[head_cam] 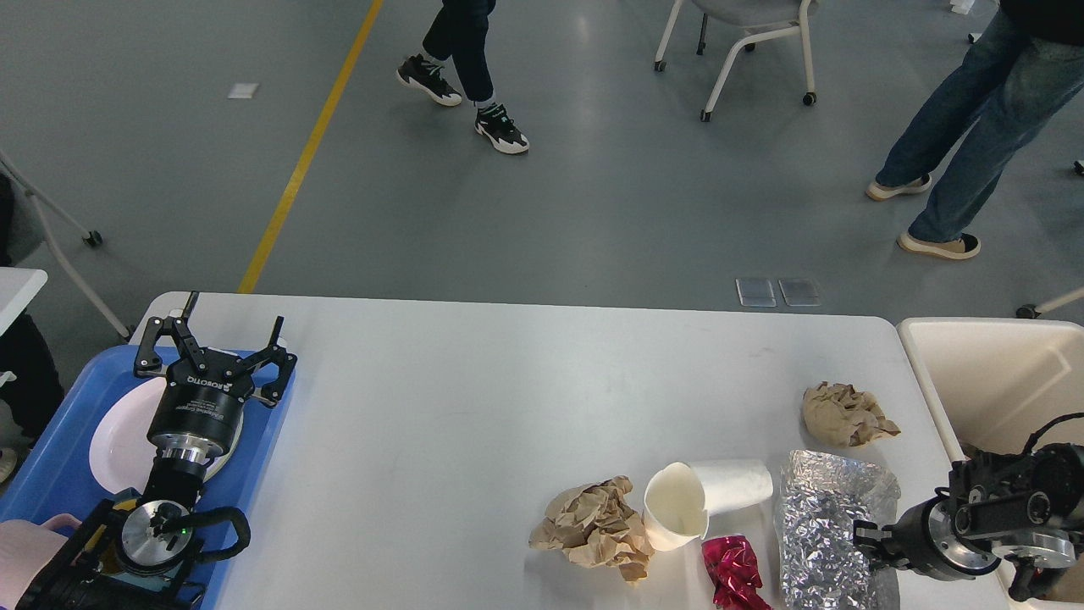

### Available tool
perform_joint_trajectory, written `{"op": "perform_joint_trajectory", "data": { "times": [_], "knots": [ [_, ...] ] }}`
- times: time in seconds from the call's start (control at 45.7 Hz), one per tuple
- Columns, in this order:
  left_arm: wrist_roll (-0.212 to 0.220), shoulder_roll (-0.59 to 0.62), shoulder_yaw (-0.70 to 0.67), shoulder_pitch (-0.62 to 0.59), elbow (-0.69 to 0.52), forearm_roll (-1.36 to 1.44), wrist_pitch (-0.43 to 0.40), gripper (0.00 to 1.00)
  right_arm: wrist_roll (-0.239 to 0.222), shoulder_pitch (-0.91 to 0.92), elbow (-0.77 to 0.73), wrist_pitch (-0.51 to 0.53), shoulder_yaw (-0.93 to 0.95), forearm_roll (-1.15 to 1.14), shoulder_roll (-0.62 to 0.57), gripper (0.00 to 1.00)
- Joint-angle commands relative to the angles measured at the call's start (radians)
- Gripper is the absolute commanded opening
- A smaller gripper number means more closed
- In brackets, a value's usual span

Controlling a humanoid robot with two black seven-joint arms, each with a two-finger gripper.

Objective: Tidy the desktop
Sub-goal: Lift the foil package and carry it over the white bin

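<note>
Mid trash pickup on desktop [474, 381]: right gripper [865, 537] at 4 o'clock touching foil bag [826, 517], jaw state unclear; left gripper [216, 343] spread open, empty, over blue tray [59, 440] at 9; next likely bag into beige bin [999, 373]

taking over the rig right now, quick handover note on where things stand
Left gripper: open, empty, hovering over the blue plastic tray, which holds a white round plate.
Right gripper: at the crumpled silver foil sheet; fingers too dark to tell open or shut.
On the white desktop: two crumpled brown paper balls, a tipped white paper cup, a shiny red wrapper, plus the foil.
The beige rectangular bin shows no trash in its visible part.
Left: all five pieces need clearing.
</note>
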Motion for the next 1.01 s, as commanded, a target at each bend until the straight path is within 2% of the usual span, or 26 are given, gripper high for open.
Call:
{"op": "perform_joint_trajectory", "data": {
  "times": [0.0, 0.153, 0.285, 0.394, 0.547, 0.635, 0.832, 0.985],
  "knots": [
    [0.000, 0.000, 0.000, 0.000, 0.000, 0.000, 0.000, 0.96, 0.000, 0.108, 0.075, 0.096, -0.011, 0.001, -0.068, 0.00],
    [0.000, 0.000, 0.000, 0.000, 0.000, 0.000, 0.000, 0.96, -0.001, 0.304, 0.152, 0.315, -0.039, 0.002, -0.151, 0.00],
    [0.002, 0.000, 0.000, 0.000, 0.000, 0.000, 0.000, 0.97, -0.001, 0.519, 0.204, 0.425, -0.147, 0.030, -0.157, 0.00],
    [0.002, 0.000, 0.000, 0.000, 0.000, 0.000, 0.000, 0.96, -0.001, 0.711, 0.253, 0.511, -0.270, 0.110, -0.124, 0.00],
    [0.002, 0.000, 0.000, 0.000, 0.000, 0.000, 0.000, 0.97, -0.001, 0.919, 0.307, 0.622, -0.399, 0.222, -0.012, 0.00],
    [0.002, 0.000, 0.000, 0.000, 0.000, 0.000, 0.000, 0.96, -0.003, 1.013, 0.313, 0.642, -0.460, 0.327, 0.073, 0.00],
    [0.002, 0.000, 0.000, 0.000, 0.000, 0.000, 0.000, 0.96, -0.003, 1.049, 0.306, 0.622, -0.511, 0.398, 0.077, 0.00],
    [0.002, 0.000, 0.000, 0.000, 0.000, 0.000, 0.000, 0.96, -0.003, 1.027, 0.240, 0.483, -0.615, 0.440, 0.010, 0.00]
  ]
}}
